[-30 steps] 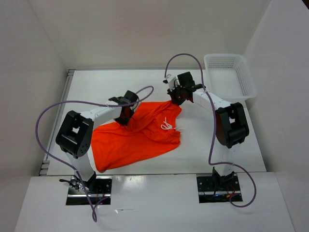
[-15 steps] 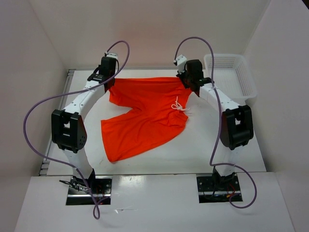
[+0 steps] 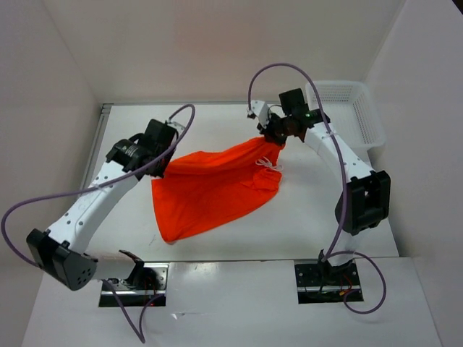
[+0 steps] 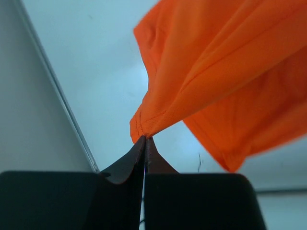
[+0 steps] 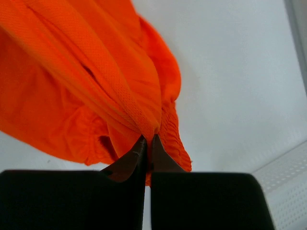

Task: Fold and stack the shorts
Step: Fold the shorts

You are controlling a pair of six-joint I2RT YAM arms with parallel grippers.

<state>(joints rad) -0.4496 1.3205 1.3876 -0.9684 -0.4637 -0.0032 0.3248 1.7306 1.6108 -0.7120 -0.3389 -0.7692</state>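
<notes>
The bright orange shorts (image 3: 213, 188) hang stretched between my two grippers above the table, their lower part draped down to the surface. My left gripper (image 3: 163, 165) is shut on a hem corner of the shorts (image 4: 158, 112). My right gripper (image 3: 273, 142) is shut on the gathered waistband (image 5: 144, 120). The thin white drawstring (image 3: 268, 163) dangles just below the right gripper.
A white mesh plastic basket (image 3: 347, 116) stands at the back right corner of the white table (image 3: 304, 224). The table's left edge rail (image 3: 94, 155) runs beside the left arm. White walls enclose the back and sides.
Both grippers have risen higher above the table, carrying the shorts. The cloth was spread flat; now its top edge is lifted and bunched.
</notes>
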